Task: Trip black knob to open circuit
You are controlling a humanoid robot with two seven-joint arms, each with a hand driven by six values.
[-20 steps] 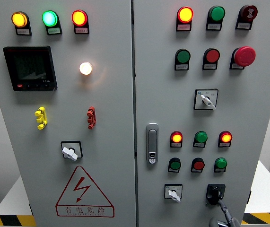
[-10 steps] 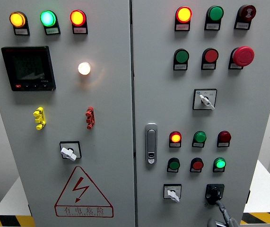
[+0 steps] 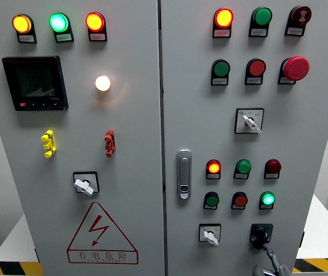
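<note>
The black knob [image 3: 261, 234] sits on a black square plate at the lower right of the grey cabinet's right door [image 3: 319, 190]. My right hand [image 3: 269, 261] comes up from the bottom edge just below it. Only a small grey part of the hand and a slim dark tip show, and the tip reaches the knob's lower right edge. Most of the hand is cut off by the frame. Above the knob, the right-hand red lamp [image 3: 273, 167] is dark and the green lamp [image 3: 267, 199] under it glows. My left hand does not show.
A white selector switch [image 3: 209, 235] sits left of the knob, and a door latch [image 3: 184, 174] further left. A red mushroom stop button [image 3: 296, 68] and another selector [image 3: 249, 121] are higher up. The left door carries a meter [image 3: 35, 83] and a warning triangle [image 3: 102, 234].
The right-hand red lamp above the knob has gone dark and the green lamp below it has lit up. The hand stays under the knob, and the view shifted slightly.
</note>
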